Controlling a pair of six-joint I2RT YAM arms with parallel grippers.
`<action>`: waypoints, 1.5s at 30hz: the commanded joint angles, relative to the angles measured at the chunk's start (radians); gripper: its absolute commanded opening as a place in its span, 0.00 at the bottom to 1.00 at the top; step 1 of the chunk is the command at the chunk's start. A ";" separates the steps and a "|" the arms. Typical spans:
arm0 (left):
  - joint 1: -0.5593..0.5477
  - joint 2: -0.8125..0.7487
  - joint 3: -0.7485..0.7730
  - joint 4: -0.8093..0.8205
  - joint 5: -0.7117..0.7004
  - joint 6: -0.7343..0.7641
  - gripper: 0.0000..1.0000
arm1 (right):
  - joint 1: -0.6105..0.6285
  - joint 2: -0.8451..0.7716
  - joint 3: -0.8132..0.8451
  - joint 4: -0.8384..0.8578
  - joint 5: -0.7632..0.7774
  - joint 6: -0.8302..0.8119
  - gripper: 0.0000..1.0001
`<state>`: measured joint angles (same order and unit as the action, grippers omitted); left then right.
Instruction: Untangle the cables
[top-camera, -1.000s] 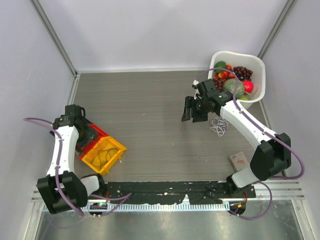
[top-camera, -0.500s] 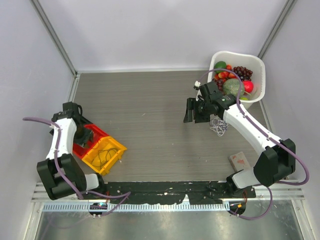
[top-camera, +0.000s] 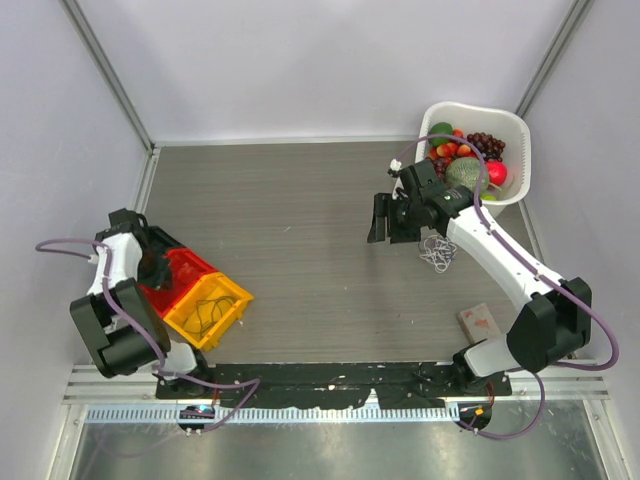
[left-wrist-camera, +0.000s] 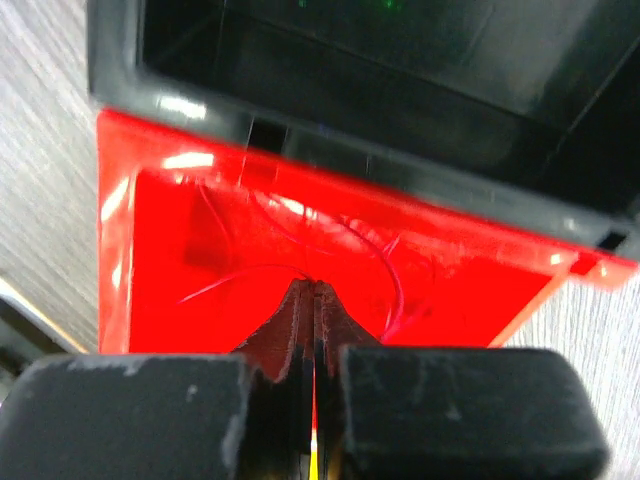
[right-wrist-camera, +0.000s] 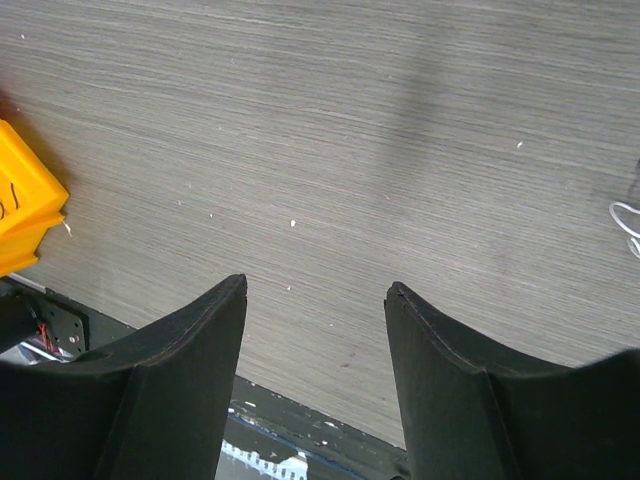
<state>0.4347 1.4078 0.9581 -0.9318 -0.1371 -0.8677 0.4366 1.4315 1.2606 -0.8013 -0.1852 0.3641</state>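
Left gripper (left-wrist-camera: 313, 295) pressed together inside red bin (left-wrist-camera: 115, 235), likely pinching for red cable (left-wrist-camera: 392, 272) — catch unclear; right gripper (right-wrist-camera: 315, 290) apart, waiting over table (right-wrist-camera: 330, 120).

A white cable (top-camera: 437, 250) lies in small loose loops on the surface. A dark cable (top-camera: 207, 312) sits coiled inside the yellow bin (top-camera: 240, 296). Thin red cable (left-wrist-camera: 397, 285) strands curve across the red bin's (left-wrist-camera: 115, 250) floor.
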 joint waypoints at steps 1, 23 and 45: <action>0.021 0.071 -0.009 0.120 -0.015 0.042 0.00 | 0.004 0.006 0.054 -0.010 0.006 0.010 0.63; -0.287 -0.343 0.030 0.008 -0.143 0.139 0.73 | -0.032 0.107 0.132 -0.072 0.179 0.117 0.63; -0.775 -0.342 -0.042 0.329 0.726 0.349 0.78 | -0.322 0.153 -0.059 0.100 0.468 0.027 0.62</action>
<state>-0.2226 1.0786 0.9104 -0.6487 0.4252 -0.5621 0.1230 1.5787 1.2423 -0.8078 0.2146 0.4530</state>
